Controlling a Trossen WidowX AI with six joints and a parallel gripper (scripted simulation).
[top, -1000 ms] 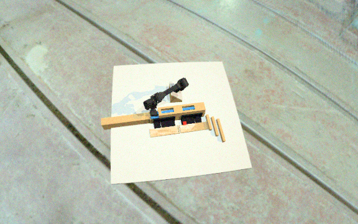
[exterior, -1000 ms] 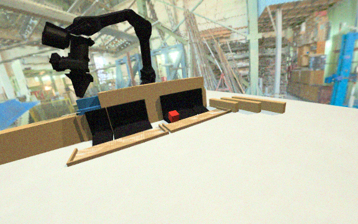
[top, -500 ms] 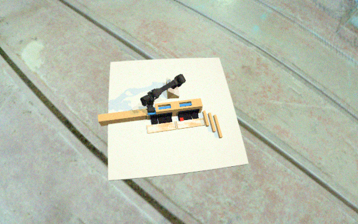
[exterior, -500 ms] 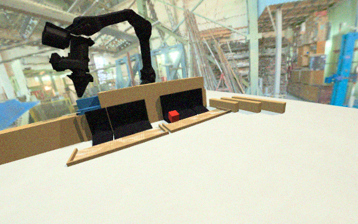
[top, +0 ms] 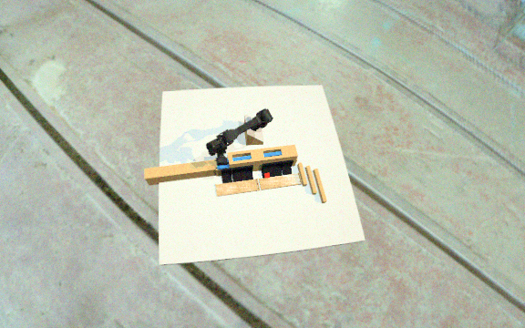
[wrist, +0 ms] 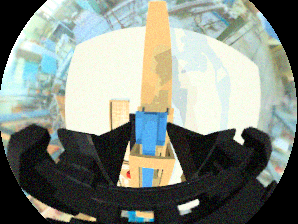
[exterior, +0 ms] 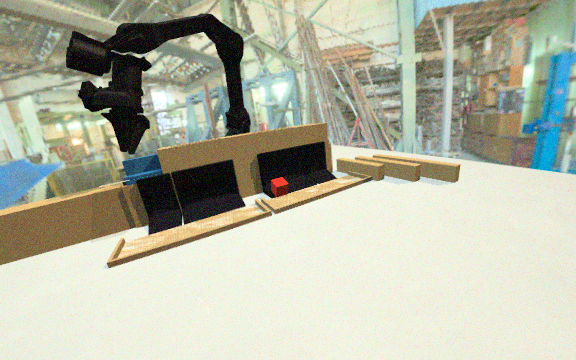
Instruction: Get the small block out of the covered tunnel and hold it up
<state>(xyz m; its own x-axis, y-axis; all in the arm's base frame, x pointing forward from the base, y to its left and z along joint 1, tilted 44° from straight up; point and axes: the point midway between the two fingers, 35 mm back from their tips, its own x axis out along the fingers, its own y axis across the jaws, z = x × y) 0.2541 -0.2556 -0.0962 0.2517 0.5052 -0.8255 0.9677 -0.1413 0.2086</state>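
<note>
Black two-fingered gripper (top: 222, 160) (exterior: 129, 151) (wrist: 149, 124) parted about halfway, nothing held, above blue handle (top: 222, 167) (exterior: 142, 169) (wrist: 151, 127) at end of tan wooden tunnel (top: 262, 156) (exterior: 245, 150) (wrist: 152, 162). Small red cube (top: 266, 175) (exterior: 279, 186) at tunnel's front opening. Best straddle handle squarely, lower, close, then pull straight along tunnel.

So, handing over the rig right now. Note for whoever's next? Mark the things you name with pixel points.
Hand (top: 222, 160) (exterior: 129, 151) (wrist: 149, 124): open, holding nothing, just above the blue handle-like piece (top: 222, 167) (exterior: 141, 168) (wrist: 151, 124) at one end of the tan wooden tunnel (top: 257, 155) (exterior: 246, 172) (wrist: 142, 162).
Small red block (top: 267, 175) (exterior: 279, 187): low at the black-lined side opening farther from the hand.
Done: hand positioned near the blue piece; block not lifted.
Left: get the block out, grip it, hold it up.
</note>
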